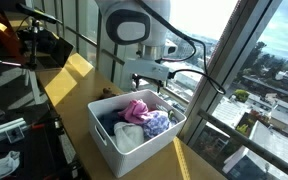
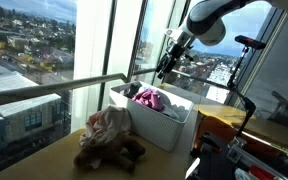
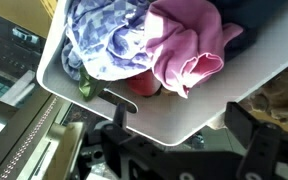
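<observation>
My gripper (image 1: 147,76) hangs open and empty above the far side of a white bin (image 1: 106,143), with nothing between its fingers. The bin holds a pink cloth (image 1: 137,108), a blue-patterned cloth (image 1: 157,123), a white cloth (image 1: 127,135) and a dark garment. In the wrist view the fingers (image 3: 181,118) frame the bin's white rim (image 3: 154,110), with the pink cloth (image 3: 189,50) and the blue-patterned cloth (image 3: 104,40) beyond. In an exterior view the gripper (image 2: 167,62) is above the bin (image 2: 162,128), clear of the clothes (image 2: 149,98).
A white cloth and a brown stuffed toy lie on the wooden table (image 2: 54,160) beside the bin. Window frames and a railing (image 2: 64,88) stand close behind. Dark equipment and cables (image 1: 14,70) crowd one end of the table.
</observation>
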`<state>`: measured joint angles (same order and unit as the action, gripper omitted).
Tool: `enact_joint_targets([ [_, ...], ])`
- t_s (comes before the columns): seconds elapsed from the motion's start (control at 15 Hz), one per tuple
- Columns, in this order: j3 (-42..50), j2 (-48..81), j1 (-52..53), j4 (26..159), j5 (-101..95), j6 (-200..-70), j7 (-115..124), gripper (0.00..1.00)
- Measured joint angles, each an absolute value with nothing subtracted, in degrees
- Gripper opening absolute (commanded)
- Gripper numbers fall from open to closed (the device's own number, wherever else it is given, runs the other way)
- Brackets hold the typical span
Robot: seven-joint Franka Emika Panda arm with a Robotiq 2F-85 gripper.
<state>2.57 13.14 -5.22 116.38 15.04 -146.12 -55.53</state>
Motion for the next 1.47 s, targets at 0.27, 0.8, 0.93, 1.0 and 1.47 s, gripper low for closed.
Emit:
enact_joint_targets([
  [0.27, 2.0, 13.1, -5.4, 116.3, 15.1, -146.1, -55.6, 1.0],
  [0.8, 0.2, 13.2, -6.0, 115.9, 15.1, -145.5, -60.1, 1.0],
  [0.93, 0.1, 13.2, -6.2, 115.8, 15.1, -144.7, -62.8, 1.0],
  [1.0, 0.0, 13.2, -6.3, 115.7, 15.1, -144.1, -64.2, 1.0],
  [1.47, -0.4, 13.2, -7.5, 114.0, 15.6, -140.3, -72.5, 1.0],
])
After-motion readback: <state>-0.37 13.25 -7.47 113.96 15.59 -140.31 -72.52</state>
